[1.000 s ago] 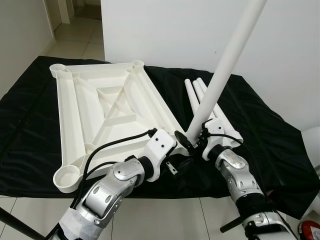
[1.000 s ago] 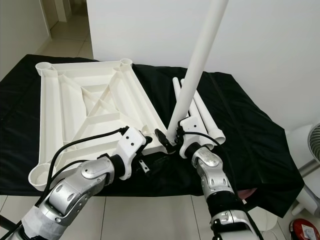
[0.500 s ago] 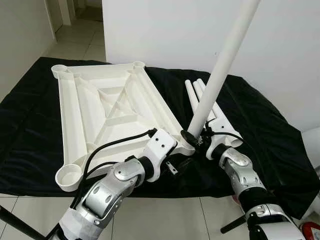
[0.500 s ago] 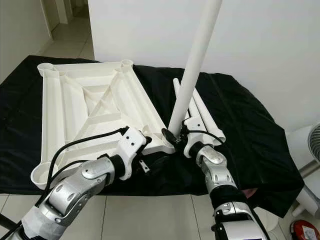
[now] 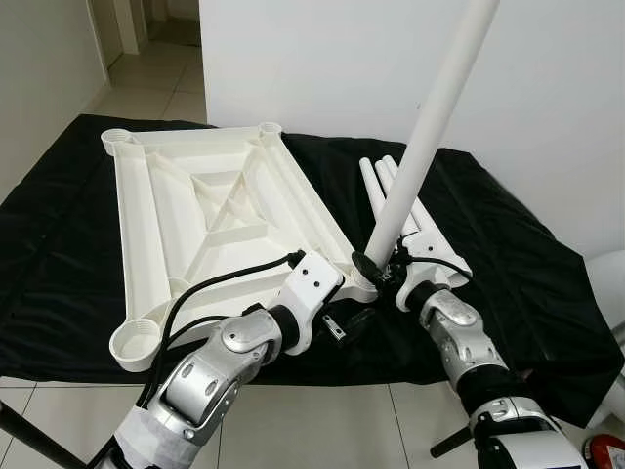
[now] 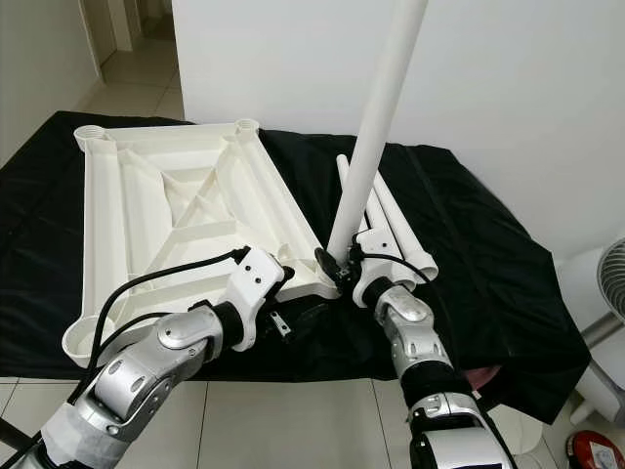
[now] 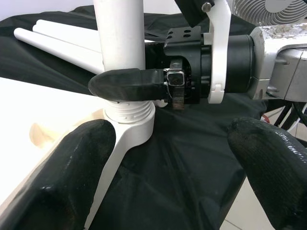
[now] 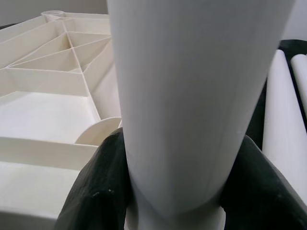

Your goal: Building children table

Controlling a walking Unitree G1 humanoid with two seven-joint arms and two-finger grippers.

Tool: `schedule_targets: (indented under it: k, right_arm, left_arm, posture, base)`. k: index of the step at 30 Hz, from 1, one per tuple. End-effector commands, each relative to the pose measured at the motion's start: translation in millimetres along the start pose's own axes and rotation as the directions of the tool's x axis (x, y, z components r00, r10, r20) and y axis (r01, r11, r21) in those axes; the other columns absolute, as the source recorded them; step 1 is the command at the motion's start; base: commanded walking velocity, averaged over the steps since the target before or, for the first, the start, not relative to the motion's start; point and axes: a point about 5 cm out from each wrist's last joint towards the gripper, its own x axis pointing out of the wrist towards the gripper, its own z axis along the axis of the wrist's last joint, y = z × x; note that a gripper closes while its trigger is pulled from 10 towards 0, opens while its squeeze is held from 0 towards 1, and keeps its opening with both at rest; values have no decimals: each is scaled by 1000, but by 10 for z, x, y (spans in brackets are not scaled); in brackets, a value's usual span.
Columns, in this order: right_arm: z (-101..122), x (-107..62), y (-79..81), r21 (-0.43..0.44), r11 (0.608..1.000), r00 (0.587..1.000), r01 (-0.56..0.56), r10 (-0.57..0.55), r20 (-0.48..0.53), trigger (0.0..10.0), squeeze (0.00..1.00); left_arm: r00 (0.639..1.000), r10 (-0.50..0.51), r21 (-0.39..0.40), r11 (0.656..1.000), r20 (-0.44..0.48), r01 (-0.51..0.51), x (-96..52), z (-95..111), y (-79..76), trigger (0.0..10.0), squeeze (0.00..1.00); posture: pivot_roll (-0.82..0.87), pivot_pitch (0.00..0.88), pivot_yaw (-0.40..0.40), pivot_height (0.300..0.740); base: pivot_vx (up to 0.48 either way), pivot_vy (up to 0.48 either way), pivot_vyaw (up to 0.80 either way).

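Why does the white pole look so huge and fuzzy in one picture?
Right wrist view: the leg sits right against the lens, so it looms soft. Left wrist view: left fingers blur up close. Eye views: sharp, evenly lit.

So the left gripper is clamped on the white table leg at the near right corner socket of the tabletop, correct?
Not quite: the right gripper is clamped on the white table leg at that socket, as the left wrist view shows. The left gripper is open just short of it.

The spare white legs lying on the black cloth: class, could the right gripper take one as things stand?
Probably not: the right gripper is shut on the upright leg at the tabletop's corner socket. The spare legs lie beyond it.
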Motion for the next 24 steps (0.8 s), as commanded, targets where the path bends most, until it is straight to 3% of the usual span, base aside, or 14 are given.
schedule_targets:
  k: [1,7,9,14,21,24]
  right_arm:
    - [-135,-63,-25,5,995,993,99,-98,-70,10000,0]
    - [-134,-64,71,23,980,978,200,-198,-68,10000,0]
    - [-141,-86,188,55,955,956,290,-287,-61,10000,0]
    - [-152,-138,405,81,917,920,391,-387,-68,10000,0]
    - [-92,-187,625,70,912,915,404,-401,-49,10000,0]
    - [-87,-194,621,65,913,915,403,-400,-50,10000,0]
  left_arm:
    - [999,-33,11,999,7,32,11,30,-37,10000,0]
    - [1000,-26,15,1000,11,26,19,37,-27,10000,0]
    - [1000,-24,14,1000,12,24,19,39,-21,10000,0]
    - [1000,-24,22,999,5,24,9,26,-1,10000,0]
    - [1000,-18,21,1000,4,18,2,28,11,10000,0]
    - [1000,-18,20,1000,5,18,3,27,9,10000,0]
  posture:
    - [-1,0,-109,740]
    - [-1,0,-107,740]
    - [-1,0,-108,740]
    - [-2,0,-108,740]
    - [-4,0,-110,740]
    - [-6,0,-112,740]
  base:
    - [0,0,0]
    - [0,0,0]
    - [0,0,0]
    - [0,0,0]
    - [0,0,0]
    - [0,0,0]
